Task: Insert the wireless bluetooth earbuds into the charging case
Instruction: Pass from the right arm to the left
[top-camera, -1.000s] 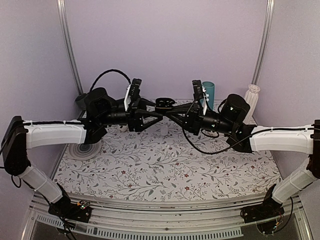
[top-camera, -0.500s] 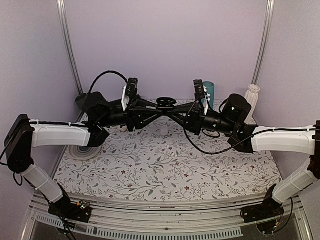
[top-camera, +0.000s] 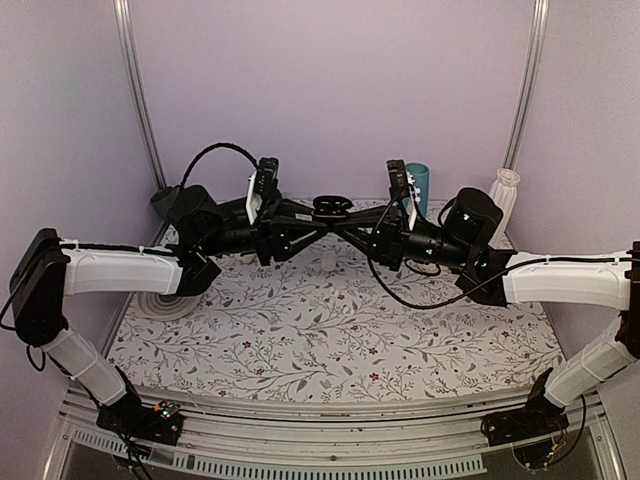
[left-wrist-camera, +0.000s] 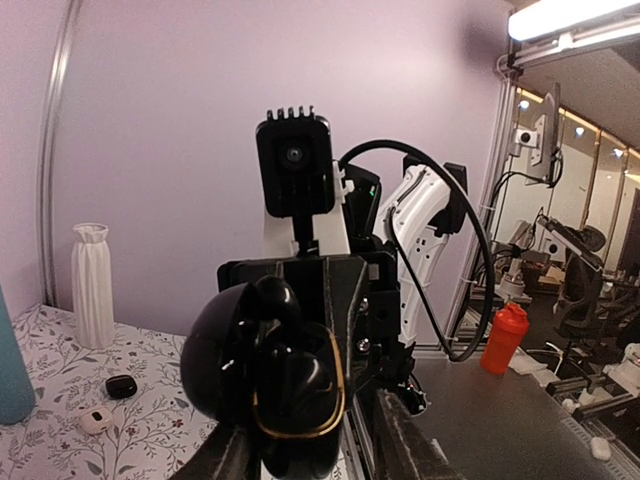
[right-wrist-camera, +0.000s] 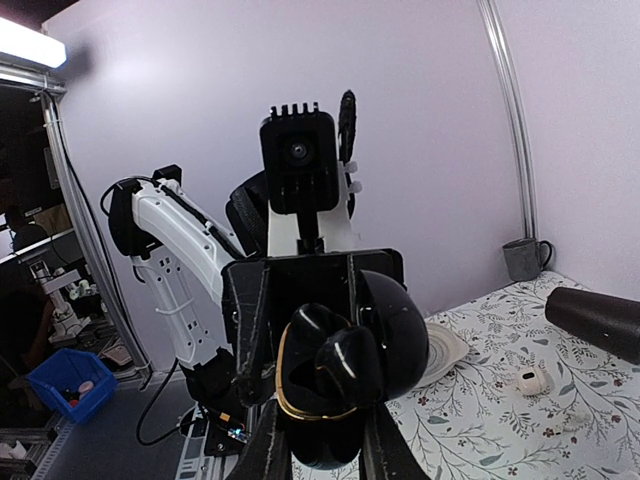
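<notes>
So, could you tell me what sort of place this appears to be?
Probably a robotics lab: a purple-walled test cell with an aluminium post and floral table cover, plus a blue parts bin outside it.

Lilac walls across top of overhead view. Aluminium posts upper left and upper right. Floral tabletop centre. Left wrist view: strip light upper right, glazed partition right edge.
</notes>
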